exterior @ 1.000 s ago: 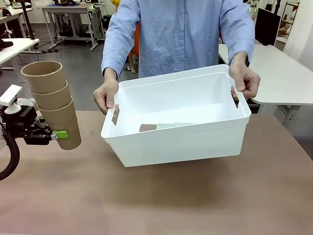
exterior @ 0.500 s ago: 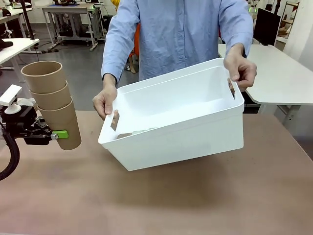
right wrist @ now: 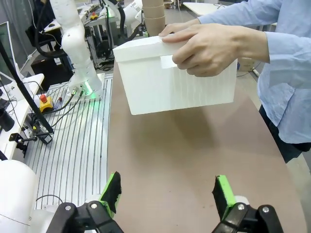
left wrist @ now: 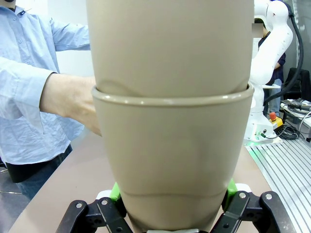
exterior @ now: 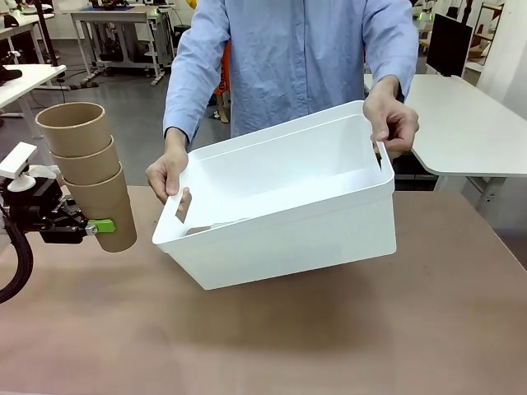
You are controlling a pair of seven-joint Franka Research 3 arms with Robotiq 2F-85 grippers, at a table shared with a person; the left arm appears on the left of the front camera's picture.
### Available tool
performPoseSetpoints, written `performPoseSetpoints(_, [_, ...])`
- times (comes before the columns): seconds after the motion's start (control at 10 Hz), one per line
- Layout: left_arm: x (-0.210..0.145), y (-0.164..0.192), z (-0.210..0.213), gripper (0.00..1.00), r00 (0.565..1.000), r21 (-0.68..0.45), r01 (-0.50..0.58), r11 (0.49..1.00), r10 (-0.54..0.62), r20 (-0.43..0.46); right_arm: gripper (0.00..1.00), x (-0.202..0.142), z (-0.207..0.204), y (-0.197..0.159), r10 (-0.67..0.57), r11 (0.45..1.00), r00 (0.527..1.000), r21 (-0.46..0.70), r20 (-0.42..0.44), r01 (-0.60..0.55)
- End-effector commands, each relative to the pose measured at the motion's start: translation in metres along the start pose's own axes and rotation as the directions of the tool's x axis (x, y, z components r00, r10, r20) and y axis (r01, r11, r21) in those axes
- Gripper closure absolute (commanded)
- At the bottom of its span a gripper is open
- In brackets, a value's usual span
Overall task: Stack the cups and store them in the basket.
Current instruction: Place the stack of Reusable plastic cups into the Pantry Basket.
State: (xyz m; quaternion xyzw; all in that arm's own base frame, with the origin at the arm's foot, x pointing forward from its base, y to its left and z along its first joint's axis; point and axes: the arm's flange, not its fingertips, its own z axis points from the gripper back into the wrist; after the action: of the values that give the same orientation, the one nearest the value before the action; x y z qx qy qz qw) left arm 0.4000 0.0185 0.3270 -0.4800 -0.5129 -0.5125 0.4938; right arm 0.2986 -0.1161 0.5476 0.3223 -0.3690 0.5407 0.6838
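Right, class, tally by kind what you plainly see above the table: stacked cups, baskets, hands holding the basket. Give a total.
Tan cups, stacked: 3
White basket: 1
Person's hands: 2
Total: 6

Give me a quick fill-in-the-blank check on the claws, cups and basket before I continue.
The left claw is shut on a stack of ___ tan cups.
The person holds the white basket tilted above the table with ___ hands.
The right claw hangs ___ over the table.
Missing words: three; both; open.
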Motion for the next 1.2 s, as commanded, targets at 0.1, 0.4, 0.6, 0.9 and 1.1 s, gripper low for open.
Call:
performPoseSetpoints(0.1, [0.000,0.000,0.000,0.15,1.000,0.000,0.000,1.000,0.000,0.000,0.00,-0.001,0.000,0.001,0.024,1.000,1.000,0.000,0.018,-0.024])
performPoseSetpoints(0.4, [0.071,-0.012,0.006,0.15,0.999,0.048,-0.024,0.999,0.026,-0.032,0.00,-0.001,0.000,0.001,0.024,1.000,1.000,0.000,0.018,-0.024])
performPoseSetpoints(0.6, [0.131,-0.021,-0.002,0.15,0.996,0.042,-0.031,0.999,0.034,-0.083,0.00,-0.001,0.000,0.001,0.024,1.000,1.000,0.000,0.018,-0.024])
performPoseSetpoints(0.9, [0.212,-0.023,-0.026,0.15,0.969,0.064,-0.063,0.996,0.076,-0.235,0.00,-0.001,0.000,0.001,0.024,1.000,1.000,0.000,0.018,-0.024])
performPoseSetpoints(1.1, [0.246,-0.027,-0.055,0.15,0.937,0.086,-0.070,0.994,0.095,-0.335,0.00,-0.001,0.000,0.001,0.024,1.000,1.000,0.000,0.018,-0.024])
